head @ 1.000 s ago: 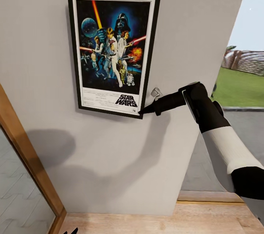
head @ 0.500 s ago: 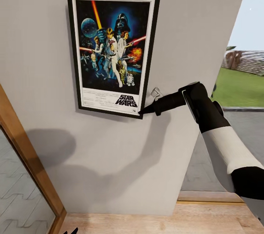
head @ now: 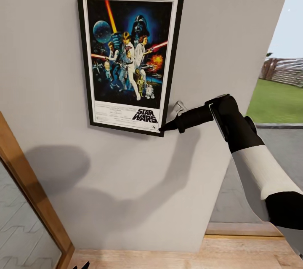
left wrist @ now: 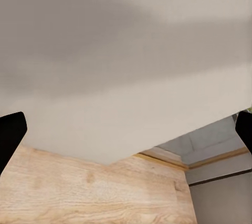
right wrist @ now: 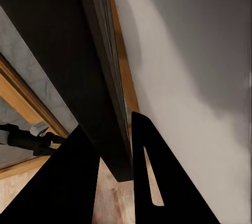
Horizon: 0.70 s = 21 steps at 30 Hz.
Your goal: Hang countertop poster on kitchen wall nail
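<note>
Star Wars poster [head: 130, 59] is held in front of grey wall [head: 219, 25]; right gripper [head: 162, 127] pinches its lower right frame corner.

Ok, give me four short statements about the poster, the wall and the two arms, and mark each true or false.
1. The poster is in front of the grey wall. True.
2. The right gripper holds the poster's top edge. False: its fingers pinch the lower right corner of the frame.
3. The left gripper is open and holds nothing. True.
4. The poster is upside down. False: the title strip is at the bottom.
</note>
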Motion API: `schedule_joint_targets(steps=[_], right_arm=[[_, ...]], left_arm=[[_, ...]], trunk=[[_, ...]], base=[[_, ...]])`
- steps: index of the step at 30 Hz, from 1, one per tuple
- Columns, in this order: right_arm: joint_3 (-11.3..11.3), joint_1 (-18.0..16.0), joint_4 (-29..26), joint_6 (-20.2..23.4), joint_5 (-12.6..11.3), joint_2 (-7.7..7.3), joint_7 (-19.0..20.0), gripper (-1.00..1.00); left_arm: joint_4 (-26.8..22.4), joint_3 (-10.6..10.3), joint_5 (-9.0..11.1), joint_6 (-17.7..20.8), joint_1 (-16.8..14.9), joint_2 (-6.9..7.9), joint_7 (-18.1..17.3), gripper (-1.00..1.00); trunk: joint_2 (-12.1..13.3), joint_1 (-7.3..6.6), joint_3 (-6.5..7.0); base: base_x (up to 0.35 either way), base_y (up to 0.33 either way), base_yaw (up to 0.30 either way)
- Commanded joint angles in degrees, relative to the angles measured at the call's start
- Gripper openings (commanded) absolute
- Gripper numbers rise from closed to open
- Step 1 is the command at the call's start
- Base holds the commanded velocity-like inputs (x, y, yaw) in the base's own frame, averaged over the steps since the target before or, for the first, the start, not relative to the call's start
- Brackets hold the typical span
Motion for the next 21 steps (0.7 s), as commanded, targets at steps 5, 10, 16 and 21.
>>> schedule_joint_targets(steps=[5,10,16,21], right_arm=[[-0.05,-0.08,-0.06,0.71,0.54,-0.01,0.60,-1.00],[-0.15,-0.08,-0.08,0.71,0.54,0.00,0.60,-1.00],[-0.17,-0.08,-0.09,0.71,0.54,-0.02,0.60,-1.00],[-0.17,-0.08,-0.10,0.71,0.55,-0.02,0.60,-1.00]], left_arm=[[0.06,0.45,-0.40,-0.29,-0.06,0.00,-0.16,1.00],[0.07,0.45,-0.40,-0.29,-0.06,0.00,-0.16,1.00],[0.08,0.45,-0.40,-0.29,-0.06,0.00,-0.16,1.00],[0.08,0.45,-0.40,-0.29,-0.06,0.01,-0.16,1.00]], trunk=[[-0.14,0.04,-0.14],[-0.14,0.04,-0.14],[-0.14,0.04,-0.14],[-0.14,0.04,-0.14]], base=[[0.026,0.000,0.000],[0.006,0.000,0.000],[0.009,0.000,0.000],[0.074,0.000,0.000]])
